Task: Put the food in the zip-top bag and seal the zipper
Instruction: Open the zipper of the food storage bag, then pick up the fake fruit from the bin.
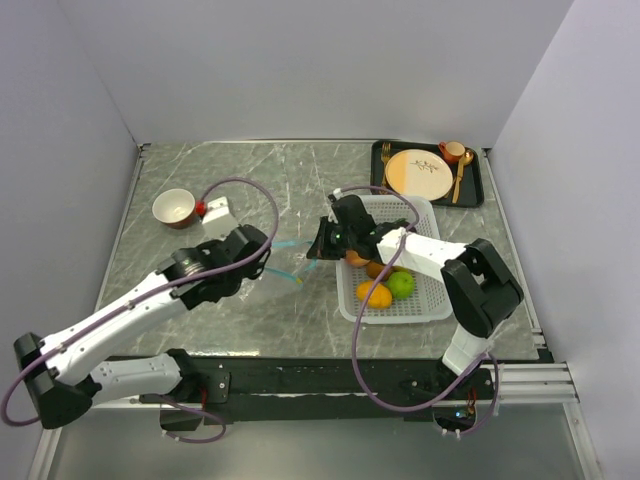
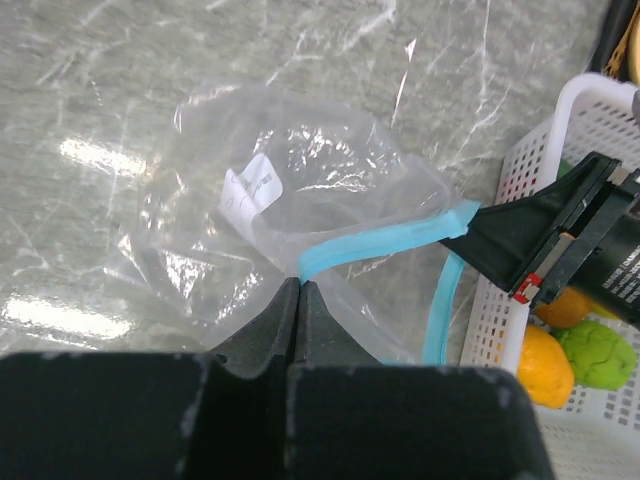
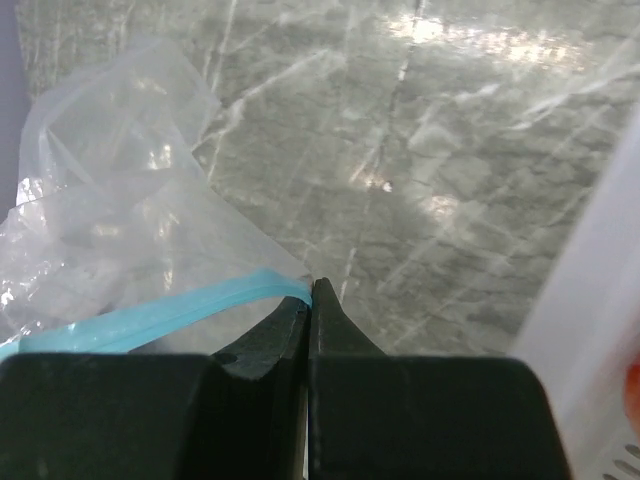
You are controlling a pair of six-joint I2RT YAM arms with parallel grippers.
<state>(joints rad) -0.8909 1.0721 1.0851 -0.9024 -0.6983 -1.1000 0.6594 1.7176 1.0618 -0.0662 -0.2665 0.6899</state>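
Your left gripper (image 2: 299,300) and right gripper (image 3: 311,295) each pinch the bag's (image 2: 280,190) zipper (image 2: 380,242) beside the basket (image 1: 425,300) rim, with open surface (image 1: 200,170) beyond.

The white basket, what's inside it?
Inside the white basket lie orange toy fruits and a lime-green one. The right arm crosses above it, so whatever sits under the arm is hidden.

Ahead of left gripper (image 2: 299,285), zip-top bag (image 2: 300,170) is looking thin, crinkly, glossy clear plastic (zipper (image 2: 380,243): smooth matt strip). Table (image 2: 100,80) is gleaming, polished marble-look; basket (image 2: 540,150) rt of gripper, white perforated plastic.
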